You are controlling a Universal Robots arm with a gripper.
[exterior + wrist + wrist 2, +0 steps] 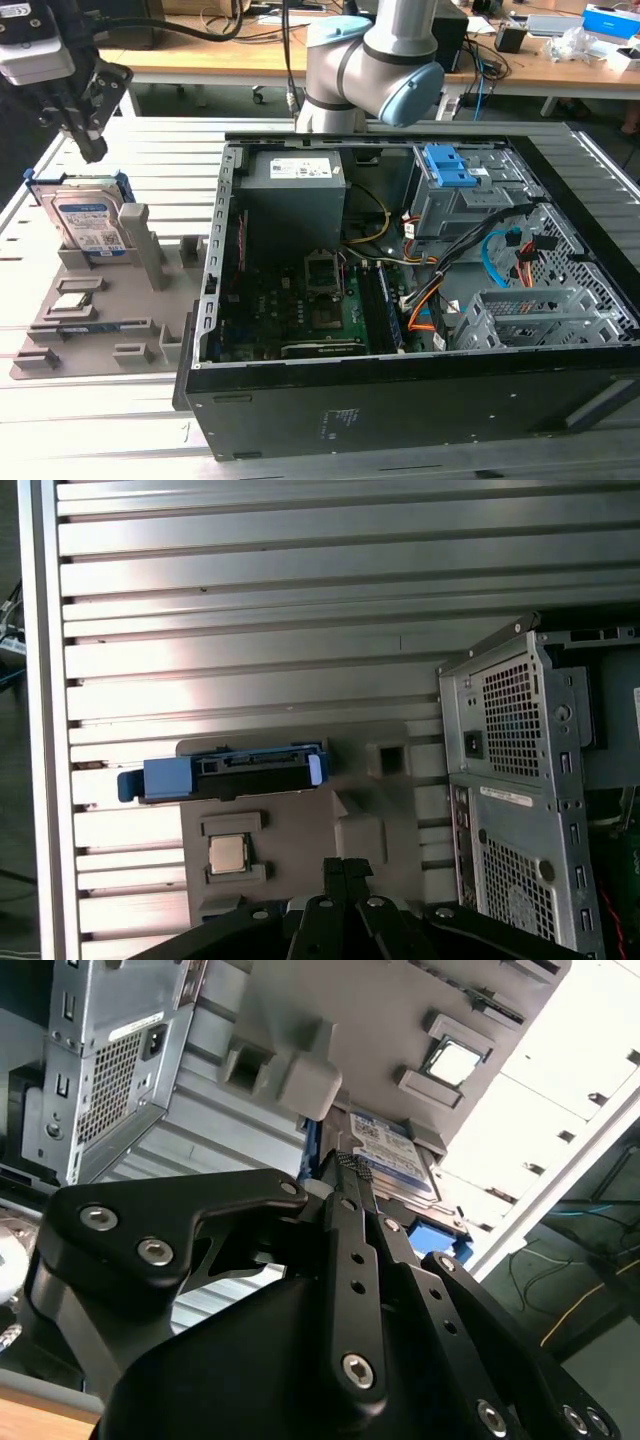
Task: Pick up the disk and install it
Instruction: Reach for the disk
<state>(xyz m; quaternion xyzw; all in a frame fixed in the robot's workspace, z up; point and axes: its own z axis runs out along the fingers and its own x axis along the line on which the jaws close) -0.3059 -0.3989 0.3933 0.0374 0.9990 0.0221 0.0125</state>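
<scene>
**Ann:** Hanging where, that gripper [92, 150]?

**Ben:** It is hanging in the upper left of the exterior view, over the table [170, 160]. Its two fingers are pressing together. They are holding nothing.

**Ann:** And where is the disk [90, 225] sitting?

**Ben:** It is standing on its edge in a grey holder [100, 335], at the exterior view's left. It is just under the gripper. The two are not touching. A blue frame is going round the disk.

**Ann:** Are the arm's own cameras seeing it?

**Ben:** Yes. In the first wrist view the disk [230, 775] is sitting in the holder's slot, and the closed gripper [345, 865] is staying apart from it. In the second wrist view the gripper [350, 1163] is pointing toward the disk [395, 1160].

**Ann:** What else is lying on the holder?

**Ben:** A small square chip [228, 853] is lying flat near the disk.

**Ann:** And the big box?

**Ben:** The case [400, 420] is lying open on its side, just beside the holder, filling the lower right of the exterior view. The arm [370, 60] is standing behind it, at the upper middle.
</scene>
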